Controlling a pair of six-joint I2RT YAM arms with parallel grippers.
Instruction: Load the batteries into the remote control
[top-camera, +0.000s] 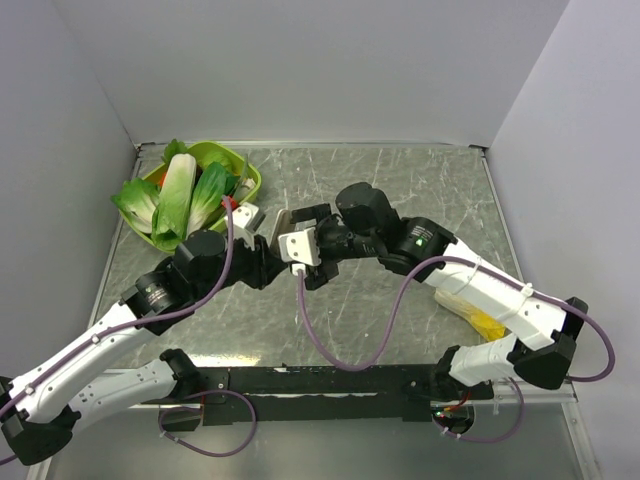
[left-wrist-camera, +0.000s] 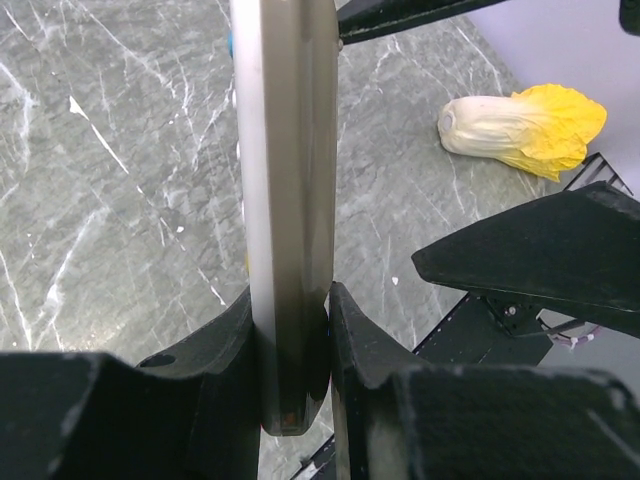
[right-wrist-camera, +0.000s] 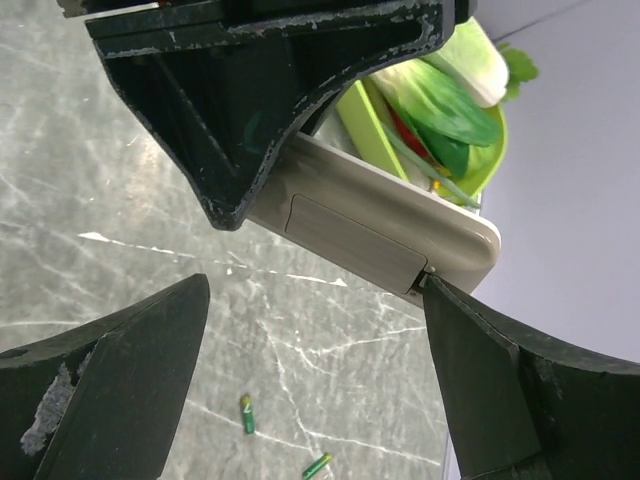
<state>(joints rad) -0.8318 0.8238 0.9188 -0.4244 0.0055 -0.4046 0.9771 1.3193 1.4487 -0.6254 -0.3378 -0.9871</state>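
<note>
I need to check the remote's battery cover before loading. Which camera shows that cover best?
The right wrist view: the remote control shows its grey back, the battery cover plainly outlined. The left wrist view shows the remote only edge-on, clamped in the left tool; the top view shows only a sliver between the arms.
</note>
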